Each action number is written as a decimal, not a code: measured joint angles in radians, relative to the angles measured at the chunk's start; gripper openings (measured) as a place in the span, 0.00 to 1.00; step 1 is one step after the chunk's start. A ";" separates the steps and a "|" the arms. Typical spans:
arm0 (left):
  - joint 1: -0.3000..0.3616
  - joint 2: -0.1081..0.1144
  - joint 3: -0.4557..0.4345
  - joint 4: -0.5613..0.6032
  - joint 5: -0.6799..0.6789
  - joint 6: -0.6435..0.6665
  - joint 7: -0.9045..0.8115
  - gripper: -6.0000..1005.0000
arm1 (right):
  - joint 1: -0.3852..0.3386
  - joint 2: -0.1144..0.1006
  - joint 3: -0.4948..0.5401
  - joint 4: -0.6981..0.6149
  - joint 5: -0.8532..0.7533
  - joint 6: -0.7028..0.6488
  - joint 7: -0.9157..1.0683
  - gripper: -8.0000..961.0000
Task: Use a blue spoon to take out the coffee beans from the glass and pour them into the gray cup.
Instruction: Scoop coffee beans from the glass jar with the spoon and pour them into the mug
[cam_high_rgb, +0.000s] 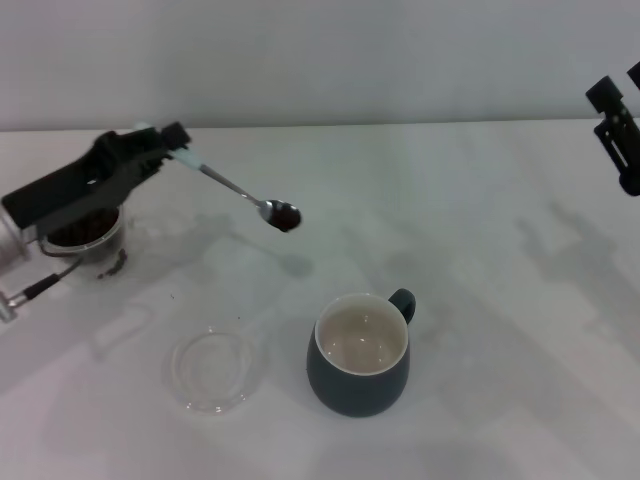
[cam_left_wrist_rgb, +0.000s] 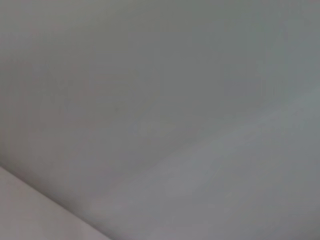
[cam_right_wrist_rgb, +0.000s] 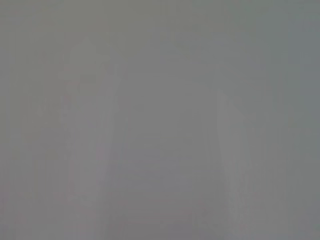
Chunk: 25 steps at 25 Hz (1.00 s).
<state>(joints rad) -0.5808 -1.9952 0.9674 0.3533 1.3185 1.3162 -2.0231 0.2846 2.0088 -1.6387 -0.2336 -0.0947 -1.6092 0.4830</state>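
In the head view my left gripper (cam_high_rgb: 165, 143) is shut on the pale handle of the blue spoon (cam_high_rgb: 232, 189), held in the air over the table's left part. The spoon's metal bowl carries dark coffee beans (cam_high_rgb: 285, 216) and points toward the table's middle. Under my left arm stands the glass (cam_high_rgb: 92, 238), partly hidden, with more beans inside. The gray cup (cam_high_rgb: 361, 354) stands near the front middle, cream inside showing, well below and right of the spoon's bowl. My right gripper (cam_high_rgb: 618, 128) hangs at the far right edge.
A flat round clear dish (cam_high_rgb: 213, 371) lies left of the gray cup. A few loose beans lie on the white table (cam_high_rgb: 480, 250) near the glass. Both wrist views show only blank grey surface.
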 joint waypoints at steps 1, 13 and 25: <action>-0.004 -0.002 0.006 0.000 0.001 0.000 0.000 0.14 | 0.001 -0.001 0.002 0.000 0.005 0.004 0.016 0.57; -0.032 -0.040 0.040 0.016 0.076 0.000 0.028 0.14 | 0.010 -0.004 0.030 -0.001 0.014 0.032 0.060 0.57; -0.081 -0.065 0.042 0.035 0.197 0.011 0.105 0.14 | 0.009 -0.003 0.030 0.008 0.013 0.044 0.071 0.57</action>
<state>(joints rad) -0.6617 -2.0603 1.0092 0.3885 1.5155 1.3269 -1.9181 0.2932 2.0063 -1.6090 -0.2259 -0.0813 -1.5657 0.5535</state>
